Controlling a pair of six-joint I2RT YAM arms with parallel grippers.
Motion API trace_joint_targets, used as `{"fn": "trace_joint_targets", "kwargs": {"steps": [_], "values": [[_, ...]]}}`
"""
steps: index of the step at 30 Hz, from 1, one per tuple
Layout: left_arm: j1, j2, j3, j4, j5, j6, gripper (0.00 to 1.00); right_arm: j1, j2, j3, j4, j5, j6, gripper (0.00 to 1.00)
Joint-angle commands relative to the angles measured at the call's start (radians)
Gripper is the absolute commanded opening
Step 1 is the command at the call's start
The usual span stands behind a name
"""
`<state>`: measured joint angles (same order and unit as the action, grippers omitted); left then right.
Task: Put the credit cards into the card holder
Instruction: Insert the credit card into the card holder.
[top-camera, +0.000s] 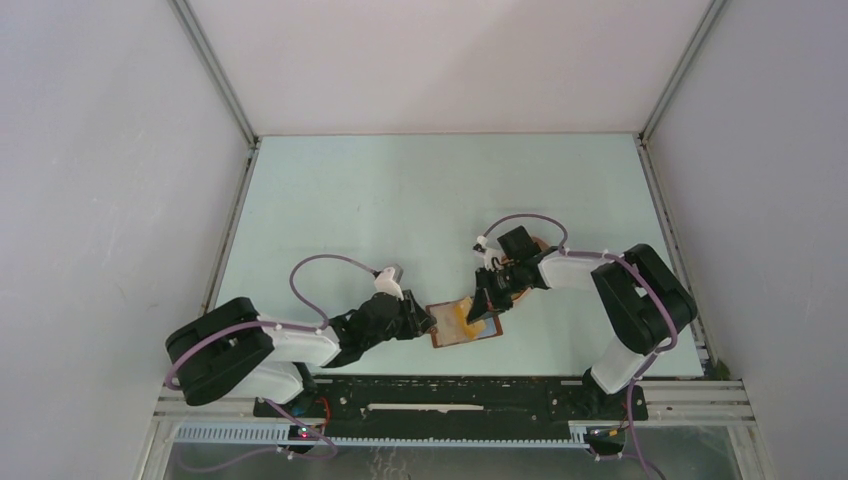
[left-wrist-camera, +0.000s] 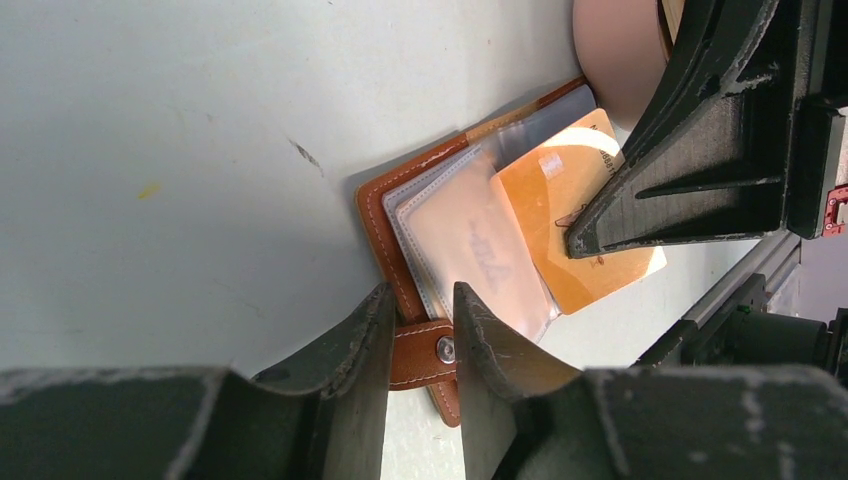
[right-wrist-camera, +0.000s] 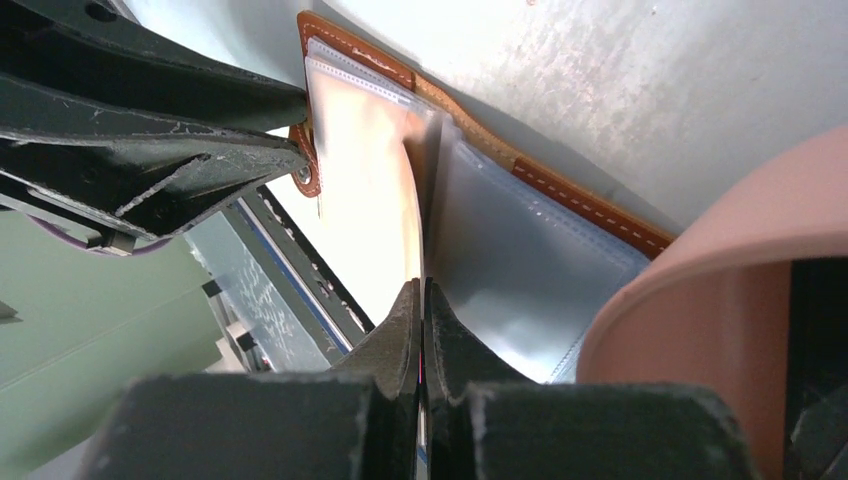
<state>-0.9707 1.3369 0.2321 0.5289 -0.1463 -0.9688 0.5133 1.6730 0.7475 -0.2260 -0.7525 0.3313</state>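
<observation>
Since the right gripper (right-wrist-camera: 421, 292) was clamped tight on the orange card (left-wrist-camera: 565, 190), seen edge-on from its own cam, the card sat angled over the clear sleeves (right-wrist-camera: 520, 240) of the card holder (left-wrist-camera: 383, 215), prob. to feed a corner into a pocket. Left gripper (left-wrist-camera: 421, 300) was closing on the snap tab (left-wrist-camera: 425, 352), apparently to pin the holder open & flat on the table (left-wrist-camera: 180, 120) vs. that push. Holder lay between the arms, just beside the pink tray (right-wrist-camera: 720, 270). Card looked not yet seated.
</observation>
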Motion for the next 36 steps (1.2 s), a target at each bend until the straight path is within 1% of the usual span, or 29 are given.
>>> {"fn": "trace_joint_targets", "kwargs": {"steps": [1,12,18,20,23,29,36], "values": [[-0.013,0.038,0.006,-0.058,0.03,0.008,0.34,-0.015,0.029,0.0,0.037,-0.009,0.043,0.0],[-0.016,0.074,0.001,-0.015,0.056,0.0,0.32,0.005,0.046,0.0,0.088,-0.007,0.081,0.0],[-0.017,0.066,-0.01,-0.014,0.049,-0.008,0.32,0.011,0.013,-0.044,0.161,0.019,0.114,0.0],[-0.018,0.068,-0.011,-0.011,0.048,-0.008,0.32,0.013,0.007,-0.051,0.173,0.024,0.112,0.02],[-0.018,0.071,-0.013,-0.007,0.048,-0.008,0.32,0.009,-0.002,-0.053,0.166,0.048,0.087,0.04],[-0.018,0.073,-0.019,-0.003,0.044,-0.009,0.31,-0.015,-0.06,-0.065,0.138,0.099,0.034,0.01],[-0.017,0.067,-0.024,0.002,0.044,-0.01,0.31,-0.001,-0.043,-0.065,0.144,0.109,0.029,0.0]]}}
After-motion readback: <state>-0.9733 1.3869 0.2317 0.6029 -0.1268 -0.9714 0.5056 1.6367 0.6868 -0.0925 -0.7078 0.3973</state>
